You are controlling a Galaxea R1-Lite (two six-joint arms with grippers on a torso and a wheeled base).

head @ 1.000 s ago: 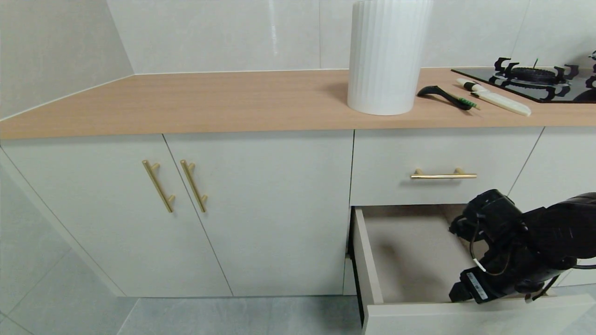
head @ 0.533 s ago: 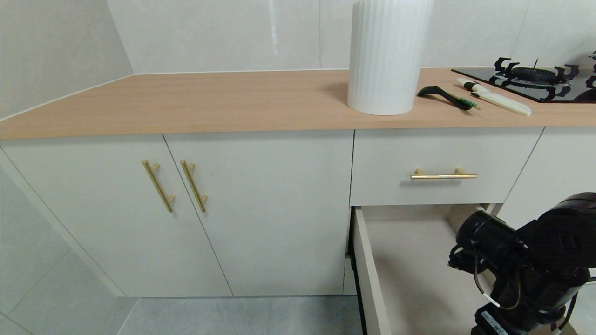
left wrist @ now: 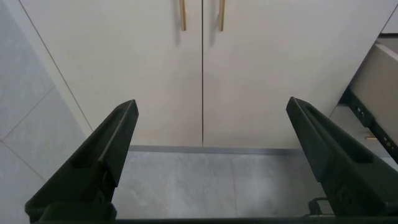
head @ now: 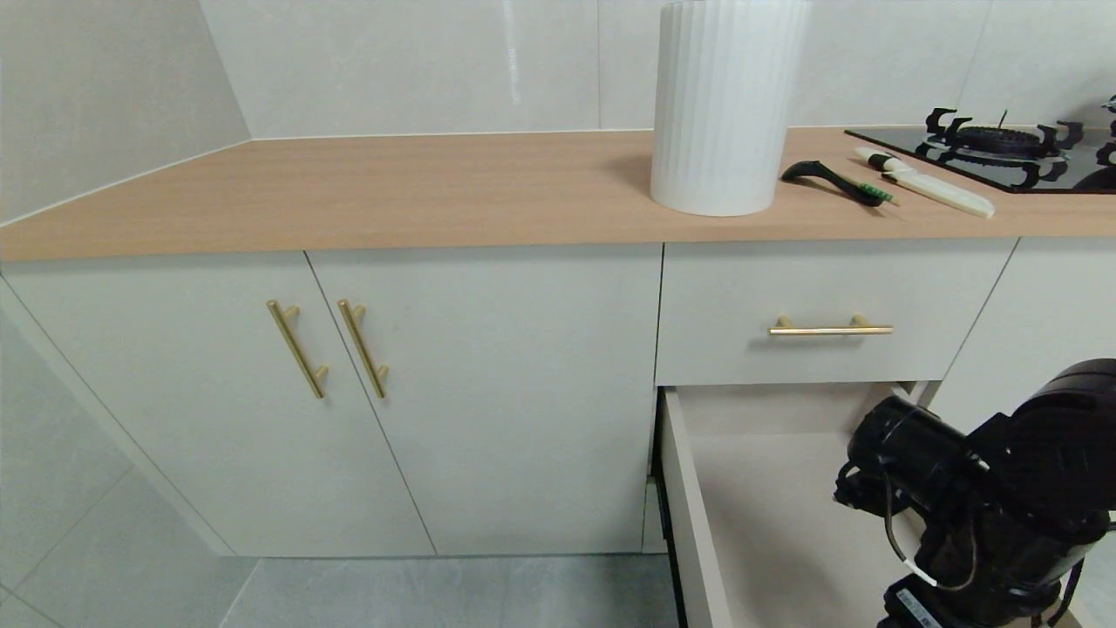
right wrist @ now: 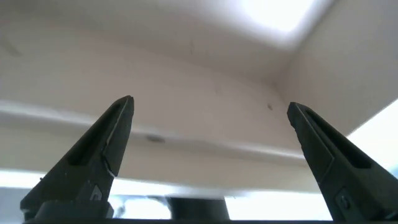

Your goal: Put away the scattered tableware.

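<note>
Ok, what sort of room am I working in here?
Most likely a home kitchen: a wooden countertop with a gas hob at its right end, a knife lying beside the hob, and cabinets with an open drawer underneath.

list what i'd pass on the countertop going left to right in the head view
white ribbed container → black utensil → white knife. The gas hob at the back right is left out, since it overlaps the knife's span.
</note>
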